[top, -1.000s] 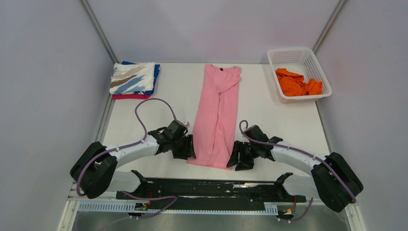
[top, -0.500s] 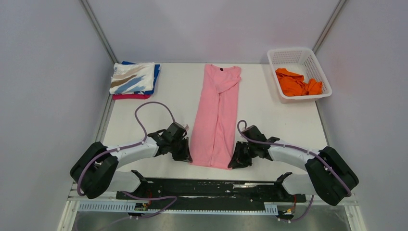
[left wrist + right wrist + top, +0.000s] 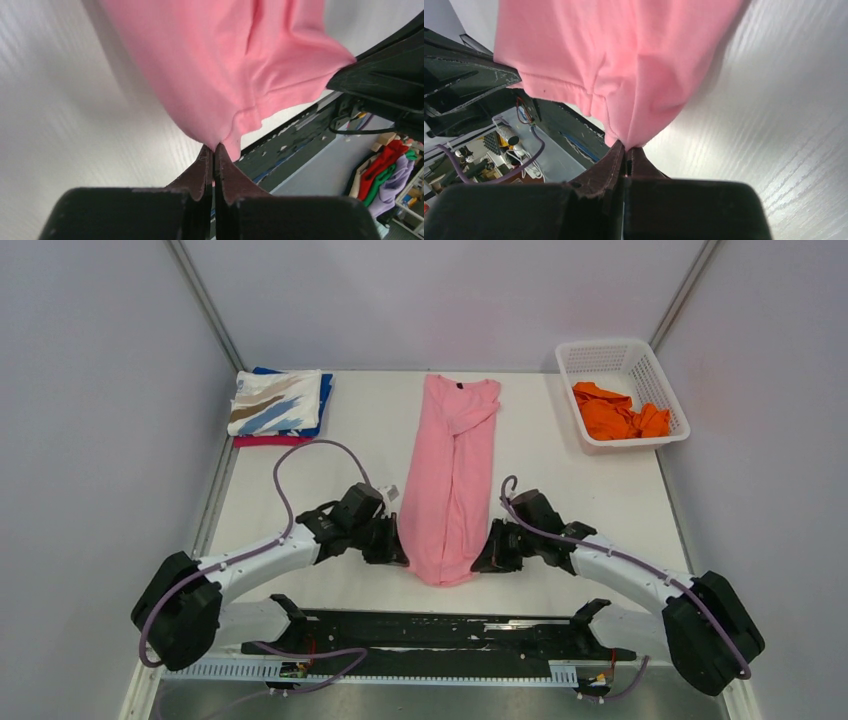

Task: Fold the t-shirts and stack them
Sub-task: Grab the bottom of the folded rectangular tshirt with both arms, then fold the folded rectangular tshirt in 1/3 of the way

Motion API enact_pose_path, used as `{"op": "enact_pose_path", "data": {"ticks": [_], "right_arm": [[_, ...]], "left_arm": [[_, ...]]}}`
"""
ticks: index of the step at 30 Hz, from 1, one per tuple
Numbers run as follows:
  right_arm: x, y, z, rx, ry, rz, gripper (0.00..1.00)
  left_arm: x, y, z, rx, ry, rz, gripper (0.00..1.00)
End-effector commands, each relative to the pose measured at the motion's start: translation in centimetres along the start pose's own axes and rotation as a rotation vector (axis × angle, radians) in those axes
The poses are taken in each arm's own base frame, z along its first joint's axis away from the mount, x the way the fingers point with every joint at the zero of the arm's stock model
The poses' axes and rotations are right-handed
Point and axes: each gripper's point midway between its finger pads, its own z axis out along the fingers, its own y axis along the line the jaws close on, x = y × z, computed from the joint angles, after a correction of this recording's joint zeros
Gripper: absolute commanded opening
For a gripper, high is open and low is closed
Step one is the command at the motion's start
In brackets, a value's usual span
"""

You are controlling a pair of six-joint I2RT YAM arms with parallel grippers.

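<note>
Step in hand: took hold of the near hem of the plain light pink cloth t-shirt (image 3: pixel 450 465), already narrowed into a long strip; judged as the start of the crosswise fold.
Left gripper (image 3: pixel 214 150): pinched tight on the shirt's near left hem corner, cloth bunched to a point between the dark tips.
Right gripper (image 3: pixel 626 147): pinched likewise on the near right hem corner, no gap visible between the fingers.
Pink shirt's place: lay lengthwise down the middle of the white wood-grain table (image 3: pixel 590 490), collar at the far end, near end drawn in to a rounded tip between the two grippers (seemingly raised a little there, going by the shadow under it in the wrist views).
Other shirts: sat as a stack of folded cloth t-shirts (image 3: pixel 280 403) at the far left corner, white with blue and tan streaks on top, blue and magenta edges showing beneath.
Still to fold: waited as a crumpled orange cloth t-shirt (image 3: pixel 618 412) in the white plastic lattice basket (image 3: pixel 620 348) at the far right.
Next move: called for raising both corners together, keeping them level and apart so the hem stayed straight, then carrying them toward the collar.
Risk: judged likely to skew or bunch if one arm led.
</note>
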Motion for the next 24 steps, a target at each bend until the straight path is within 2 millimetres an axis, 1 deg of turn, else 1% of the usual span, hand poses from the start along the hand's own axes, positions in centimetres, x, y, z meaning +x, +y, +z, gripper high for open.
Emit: {"op": "enact_pose_path", "data": {"ticks": [1,2,3,4,5,6,7,8,9,10,11,12,13,14,15,16,17,18,19,20,21,22,23,24], "right_arm": [[-5.0,3.4,-1.7,-0.057,-0.146,-0.103,0.0],[-6.0,3.6,-1.9,-0.057,-0.169,-0.108,0.0],[-7.2,3.6,-2.2,-0.048,-0.198,-0.101,0.0],[-8.4,3.8,-2.4,-0.044,-0.224,-0.099,0.0],[-9.3,3.9,-2.5,-0.041,-0.243,-0.098,0.0],[-10.3,3.9,-2.6,-0.033,-0.258,-0.095,0.0],[-11.2,3.9,-2.7,-0.029,-0.275,-0.094,0.0],[-12.1,3.9,-2.8,-0.023,-0.29,-0.09,0.0],[-13.2,4.0,-2.9,-0.019,-0.307,-0.088,0.0],[-14.1,3.9,-3.0,-0.014,-0.32,-0.082,0.0],[-15.2,3.8,-3.3,-0.012,-0.337,-0.074,0.0],[-16.2,3.9,-3.4,-0.015,-0.349,-0.071,0.0],[-17.3,4.1,-3.7,-0.025,-0.359,-0.076,0.0],[-18.0,4.2,-3.7,-0.03,-0.36,-0.08,0.0],[-18.7,4.3,-3.8,-0.034,-0.362,-0.086,0.0],[-19.3,4.2,-3.7,-0.037,-0.358,-0.095,0.0],[-20.0,4.3,-3.7,-0.04,-0.359,-0.099,0.0],[-20.7,4.2,-3.7,-0.039,-0.363,-0.098,0.0],[-21.4,4.1,-3.7,-0.038,-0.367,-0.097,0.0],[-22.0,4.1,-3.8,-0.04,-0.371,-0.092,0.0],[-22.7,3.9,-3.8,-0.041,-0.375,-0.085,0.0],[-23.2,3.9,-3.8,-0.043,-0.377,-0.083,0.0],[-23.8,3.4,-3.6,-0.042,-0.373,-0.072,0.0],[-24.3,3.4,-3.5,-0.046,-0.369,-0.07,0.0]], "left_arm": [[-4.8,-3.7,-0.5,0.074,-0.083,0.099,0.0],[-6.5,-4.4,-0.8,0.081,-0.114,0.112,0.0],[-7.0,-4.0,-0.2,0.062,-0.101,0.103,0.0],[-8.9,-4.6,-0.4,0.068,-0.134,0.107,0.0],[-9.5,-4.1,0.4,0.042,-0.125,0.093,0.0],[-11.0,-4.0,0.8,0.03,-0.133,0.076,0.0],[-11.9,-4.0,0.9,0.028,-0.142,0.069,0.0],[-13.3,-3.8,1.2,0.018,-0.153,0.053,0.0],[-14.9,-4.0,0.9,0.016,-0.184,0.046,0.0],[-15.4,-3.5,1.5,0.0,-0.175,0.035,0.0],[-16.7,-3.7,1.2,0.001,-0.196,0.032,0.0],[-17.2,-3.1,1.6,-0.013,-0.19,0.02,0.0],[-18.4,-3.1,1.3,-0.019,-0.208,0.02,0.0],[-18.8,-2.6,1.7,-0.034,-0.203,0.012,0.0],[-19.9,-2.5,1.4,-0.042,-0.219,0.011,0.0],[-20.2,-2.0,1.8,-0.053,-0.211,0.004,0.0],[-21.2,-2.2,1.5,-0.047,-0.224,0.009,0.0],[-21.5,-1.9,1.8,-0.05,-0.218,0.005,0.0],[-22.4,-2.1,1.6,-0.041,-0.234,0.009,0.0],[-22.7,-1.9,2.0,-0.041,-0.225,0.007,0.0],[-23.6,-2.2,1.8,-0.035,-0.24,0.015,0.0],[-23.7,-1.9,2.3,-0.04,-0.224,0.017,0.0],[-24.6,-2.3,2.1,-0.034,-0.238,0.024,0.0],[-24.7,-1.8,2.6,-0.045,-0.222,0.02,0.0]]}}
